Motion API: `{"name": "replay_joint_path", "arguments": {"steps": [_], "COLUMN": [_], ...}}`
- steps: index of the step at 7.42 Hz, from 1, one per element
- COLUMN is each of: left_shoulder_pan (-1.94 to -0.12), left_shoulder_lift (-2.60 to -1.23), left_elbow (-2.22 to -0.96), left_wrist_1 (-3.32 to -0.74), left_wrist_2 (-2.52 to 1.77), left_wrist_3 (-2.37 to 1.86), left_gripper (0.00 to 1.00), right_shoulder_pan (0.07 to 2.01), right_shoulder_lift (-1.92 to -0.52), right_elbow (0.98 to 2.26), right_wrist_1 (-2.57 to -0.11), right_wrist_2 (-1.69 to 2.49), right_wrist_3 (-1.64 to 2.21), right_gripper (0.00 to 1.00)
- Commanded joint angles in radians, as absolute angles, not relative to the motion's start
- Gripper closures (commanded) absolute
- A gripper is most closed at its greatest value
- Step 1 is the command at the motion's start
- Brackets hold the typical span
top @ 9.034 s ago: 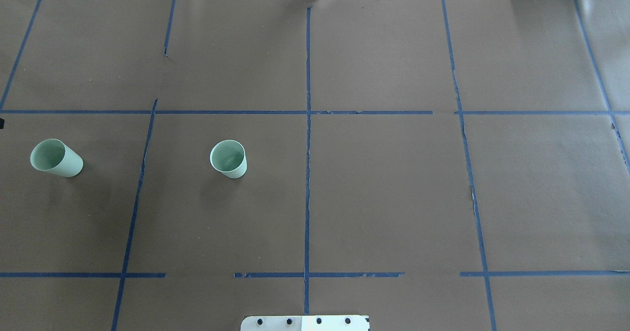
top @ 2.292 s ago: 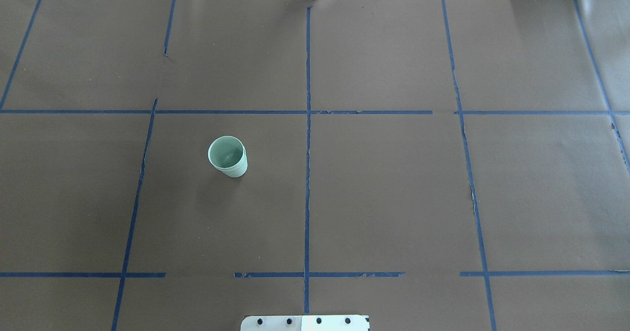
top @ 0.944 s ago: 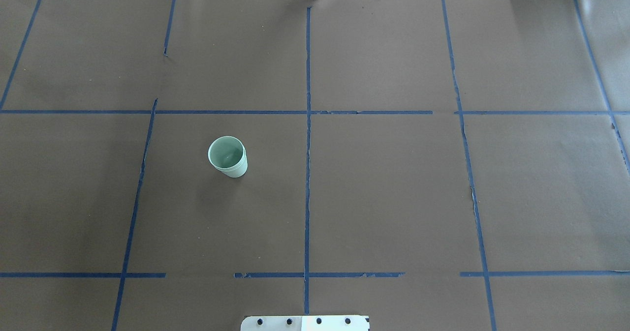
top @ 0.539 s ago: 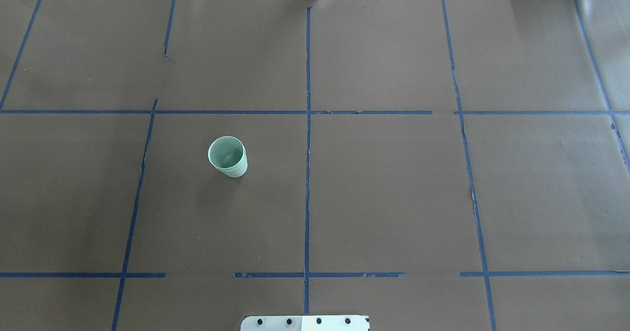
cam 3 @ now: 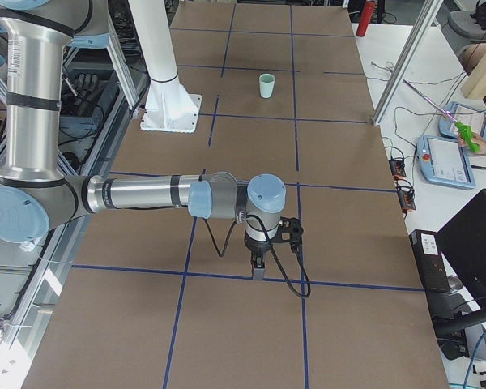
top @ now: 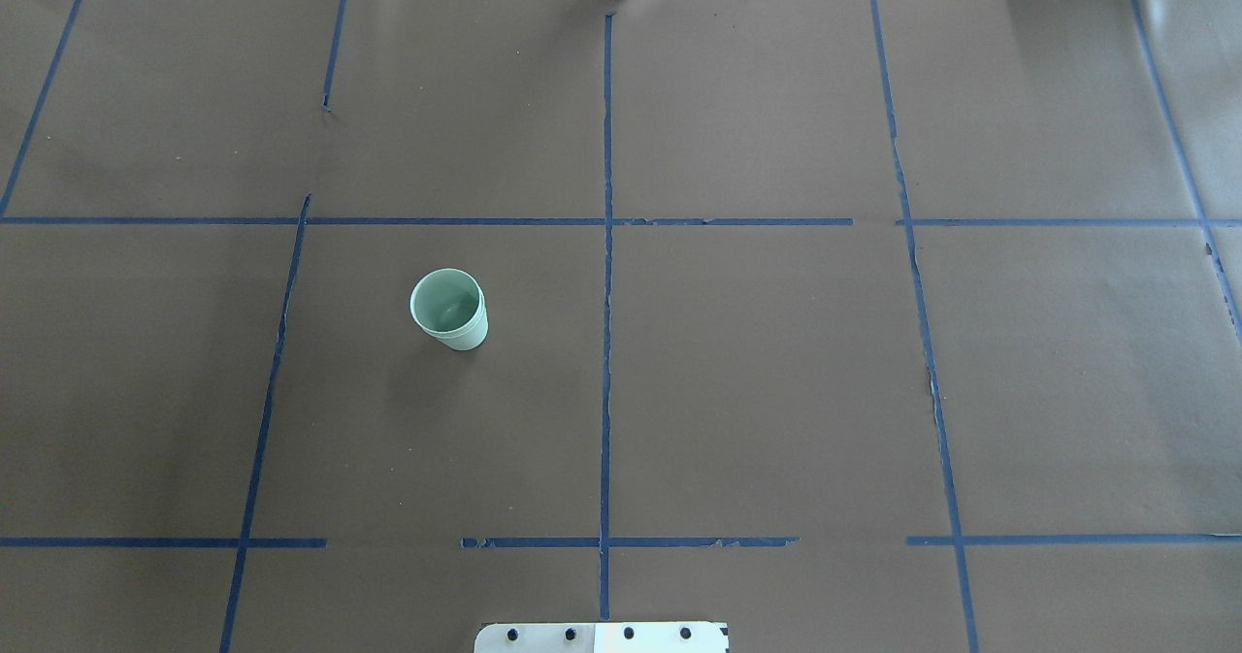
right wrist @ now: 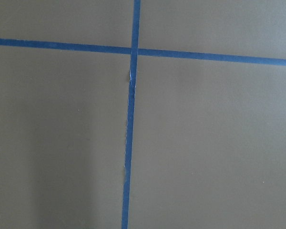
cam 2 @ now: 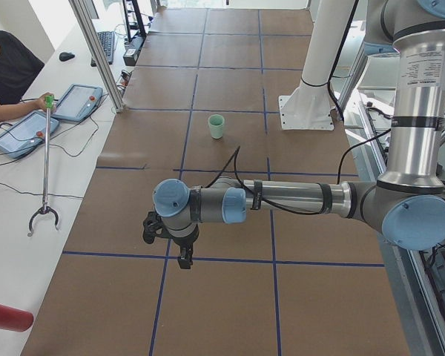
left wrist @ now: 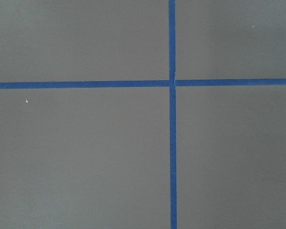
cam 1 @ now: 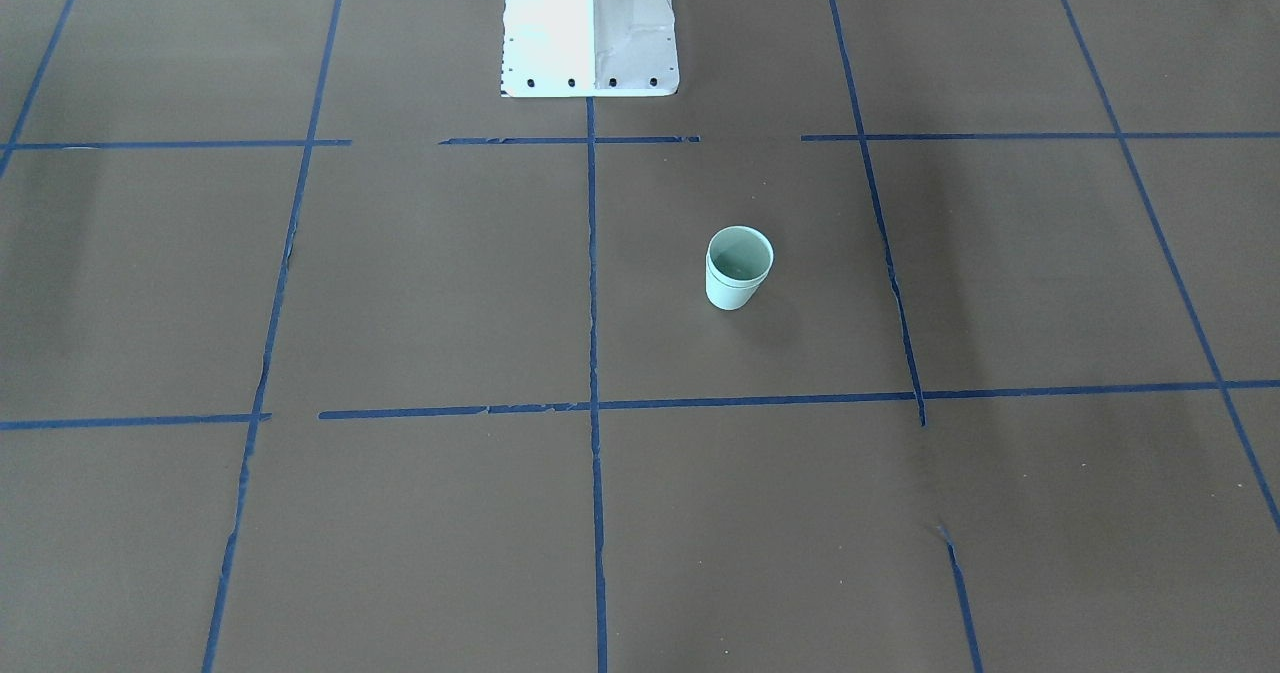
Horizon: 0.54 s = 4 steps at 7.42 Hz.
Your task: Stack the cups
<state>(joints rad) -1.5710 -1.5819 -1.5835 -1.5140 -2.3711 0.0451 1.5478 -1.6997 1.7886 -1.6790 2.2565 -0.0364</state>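
The two pale mint-green cups (top: 448, 309) stand upright, one nested inside the other, left of the centre tape line; a double rim shows in the front-facing view (cam 1: 739, 268). The stack also shows small in the left side view (cam 2: 216, 126) and the right side view (cam 3: 266, 85). My left gripper (cam 2: 184, 259) hangs over the table's left end, far from the cups. My right gripper (cam 3: 257, 271) hangs over the right end. Both show only in the side views, so I cannot tell whether they are open or shut. Both wrist views show only brown paper and blue tape.
The robot's white base plate (top: 602, 636) sits at the near edge. Blue tape lines (top: 607, 245) divide the brown paper. An operator (cam 2: 7, 67) with tablets (cam 2: 78, 101) and a grabber stick (cam 2: 44, 163) is at the far side desk.
Nine seconds ago the cups stood apart, one at the far left; now that one sits inside the other. Over the last 2.3 seconds nothing has moved.
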Motion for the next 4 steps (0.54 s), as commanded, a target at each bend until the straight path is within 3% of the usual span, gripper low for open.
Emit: {"name": "replay_joint_path", "arguments": {"steps": [1,4], "left_shoulder_pan": [-1.571,-1.571], "left_shoulder_lift": [-1.583,-1.589], "left_elbow": [-1.578,-1.578], "left_wrist_1": [-1.514,-1.514], "left_wrist_2": [-2.37,-2.37], "left_wrist_3": [0.048,0.046], "left_gripper": [0.0,0.0], "right_shoulder_pan": [1.548,1.548], "right_shoulder_lift": [-1.7,-1.7], "right_elbow": [1.789,1.789], "right_wrist_1": [-1.678,-1.678], "right_wrist_2": [2.256,2.256], "right_wrist_3": [-0.037,-0.037], "right_gripper": [0.0,0.0]}}
